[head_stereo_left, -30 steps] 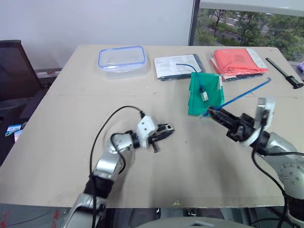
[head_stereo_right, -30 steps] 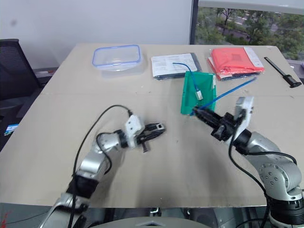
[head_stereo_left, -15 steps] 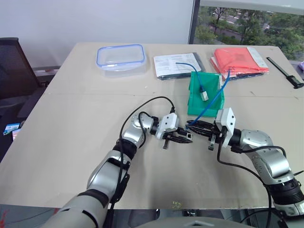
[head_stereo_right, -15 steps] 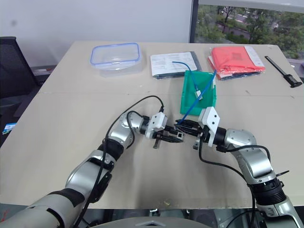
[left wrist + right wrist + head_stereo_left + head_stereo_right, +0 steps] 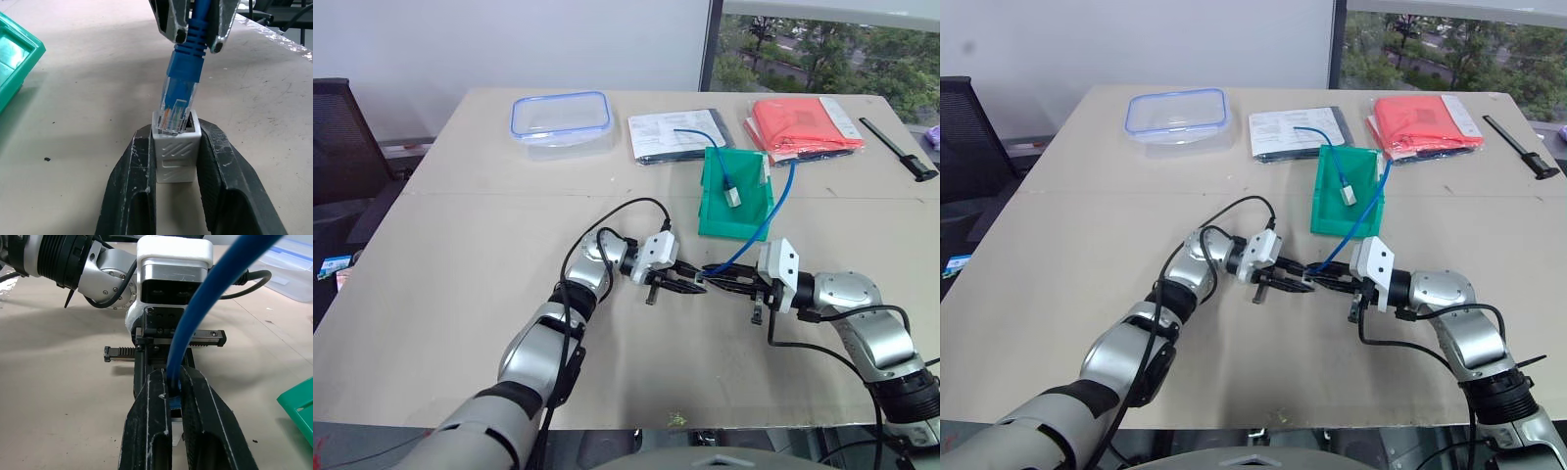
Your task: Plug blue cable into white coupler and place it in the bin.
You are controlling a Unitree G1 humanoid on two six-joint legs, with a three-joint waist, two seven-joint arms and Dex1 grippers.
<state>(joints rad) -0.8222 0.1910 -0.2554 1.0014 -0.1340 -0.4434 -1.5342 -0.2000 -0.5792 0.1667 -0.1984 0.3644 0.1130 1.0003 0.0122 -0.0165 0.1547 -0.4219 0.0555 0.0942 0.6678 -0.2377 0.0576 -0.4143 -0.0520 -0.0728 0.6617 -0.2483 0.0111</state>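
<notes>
At the middle of the table my two grippers meet tip to tip. My left gripper [image 5: 176,131] is shut on the white coupler [image 5: 176,149], a small cube held between both fingers with its socket facing the other gripper. My right gripper [image 5: 174,377] is shut on the blue cable [image 5: 744,250] just behind its clear plug [image 5: 175,105]. The plug's tip sits in the mouth of the socket, and most of the plug is still outside. The rest of the cable arcs up and to the right, over the front of the green bin [image 5: 717,217].
The bin holds another blue cable with a white block [image 5: 732,196]. Behind it lie papers [image 5: 680,135], an orange-red folder [image 5: 808,125] and a black tool [image 5: 899,150]. A clear tub with a blue rim [image 5: 562,117] stands at the back left.
A second ago the grippers were far apart; they have come together at the table's middle. Over the last half second they hardly moved, and the cable's free end swung to the right.
</notes>
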